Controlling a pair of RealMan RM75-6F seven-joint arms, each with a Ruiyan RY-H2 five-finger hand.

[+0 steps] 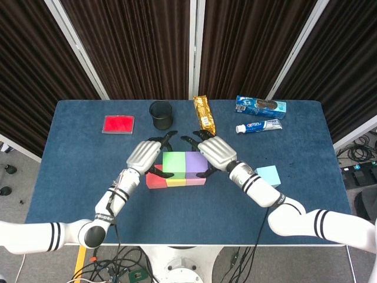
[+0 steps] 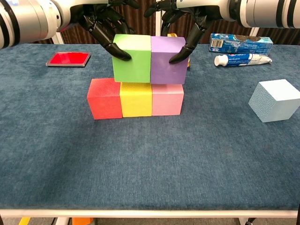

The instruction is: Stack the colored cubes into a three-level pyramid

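Note:
A red cube (image 2: 104, 98), a yellow cube (image 2: 136, 99) and a pink cube (image 2: 167, 99) form a row on the blue table (image 2: 150, 159). On top sit a green cube (image 2: 132, 58) and a purple cube (image 2: 168, 60), side by side and touching. My left hand (image 1: 144, 156) holds the green cube (image 1: 174, 164) from its left, with a fingertip on its front face. My right hand (image 1: 217, 152) holds the purple cube (image 1: 196, 163) from its right, thumb on the front. A light blue cube (image 2: 275, 100) lies alone at the right.
At the back of the table are a red flat box (image 1: 118, 124), a black cup (image 1: 160, 114), a gold snack packet (image 1: 204, 114), a blue cookie box (image 1: 260, 105) and a toothpaste tube (image 1: 259, 126).

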